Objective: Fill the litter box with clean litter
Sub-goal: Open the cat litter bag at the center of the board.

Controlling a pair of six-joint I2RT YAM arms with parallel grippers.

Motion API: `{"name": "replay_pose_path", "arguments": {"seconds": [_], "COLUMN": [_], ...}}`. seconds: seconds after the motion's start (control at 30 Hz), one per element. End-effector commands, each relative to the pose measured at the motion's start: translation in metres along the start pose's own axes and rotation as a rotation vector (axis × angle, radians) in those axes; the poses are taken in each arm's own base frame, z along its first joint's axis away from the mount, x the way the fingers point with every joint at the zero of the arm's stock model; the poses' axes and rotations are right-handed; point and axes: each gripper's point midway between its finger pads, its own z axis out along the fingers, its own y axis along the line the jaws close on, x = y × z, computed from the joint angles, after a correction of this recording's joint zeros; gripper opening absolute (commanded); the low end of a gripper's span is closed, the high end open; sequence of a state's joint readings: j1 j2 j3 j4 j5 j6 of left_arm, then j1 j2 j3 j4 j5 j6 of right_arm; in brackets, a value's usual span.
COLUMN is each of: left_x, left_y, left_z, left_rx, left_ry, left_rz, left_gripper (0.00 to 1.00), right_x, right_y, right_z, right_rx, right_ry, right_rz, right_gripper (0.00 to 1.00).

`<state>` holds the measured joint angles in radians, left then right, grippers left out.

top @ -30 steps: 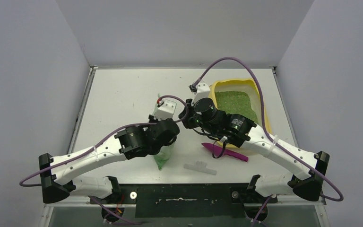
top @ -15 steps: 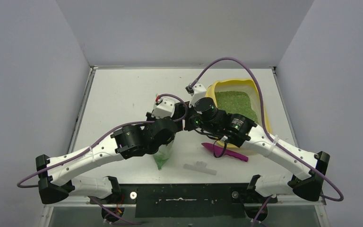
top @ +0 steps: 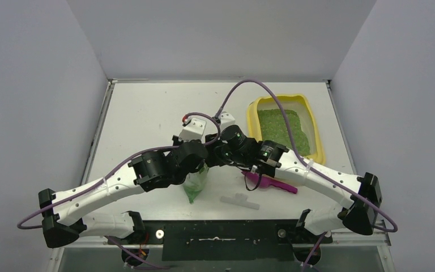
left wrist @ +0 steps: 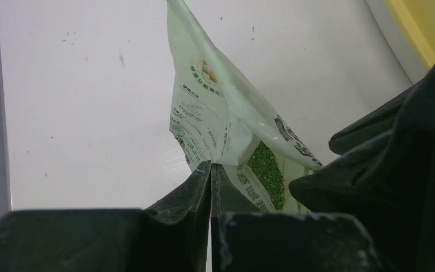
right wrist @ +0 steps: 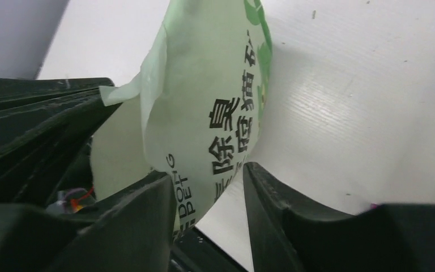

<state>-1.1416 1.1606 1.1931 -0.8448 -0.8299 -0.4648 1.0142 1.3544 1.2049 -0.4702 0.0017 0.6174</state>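
The yellow litter box [top: 315, 134] lies at the back right, holding bright-green clean litter [top: 283, 127]. Its corner shows in the left wrist view [left wrist: 430, 28]. A light-green printed bag [top: 196, 184] stands mid-table with more granules [left wrist: 266, 170] inside. My left gripper [left wrist: 210, 165] is shut on the bag's [left wrist: 221, 119] top edge and holds it up. My right gripper [right wrist: 207, 171] is open, its jaws either side of the bag's [right wrist: 215, 113] other edge, not closed on it. In the top view both wrists meet above the bag, the left gripper [top: 200, 166] and the right gripper [top: 212, 155].
A magenta scoop [top: 272, 182] lies on the table right of the bag, under my right forearm. A white clip [top: 239, 201] lies near the front edge. Grey walls close in the table on three sides.
My right arm has come down, away from the litter box, and its open jaws now straddle the bag. My left arm has shifted slightly left, still holding the bag.
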Motion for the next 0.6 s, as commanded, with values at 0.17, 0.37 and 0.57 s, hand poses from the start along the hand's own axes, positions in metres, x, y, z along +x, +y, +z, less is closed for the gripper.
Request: {"name": "replay_pose_path", "arguments": {"seconds": [0.17, 0.37, 0.57], "left_x": [-0.001, -0.011, -0.015], "left_y": [0.003, 0.028, 0.060], "left_z": [0.002, 0.001, -0.004], "left_rx": [0.067, 0.176, 0.196], "left_ry": [0.008, -0.033, -0.054], "left_rz": [-0.117, -0.297, -0.386], "left_gripper": [0.00, 0.34, 0.48], "right_x": [-0.041, -0.088, -0.131], "right_y": [-0.057, -0.063, -0.031], "right_z": [0.001, -0.002, -0.002], "right_rx": [0.312, 0.099, -0.095], "right_ry": [-0.171, -0.222, -0.200], "right_rz": [-0.055, 0.062, -0.030], "right_gripper": [0.00, 0.00, 0.00]}}
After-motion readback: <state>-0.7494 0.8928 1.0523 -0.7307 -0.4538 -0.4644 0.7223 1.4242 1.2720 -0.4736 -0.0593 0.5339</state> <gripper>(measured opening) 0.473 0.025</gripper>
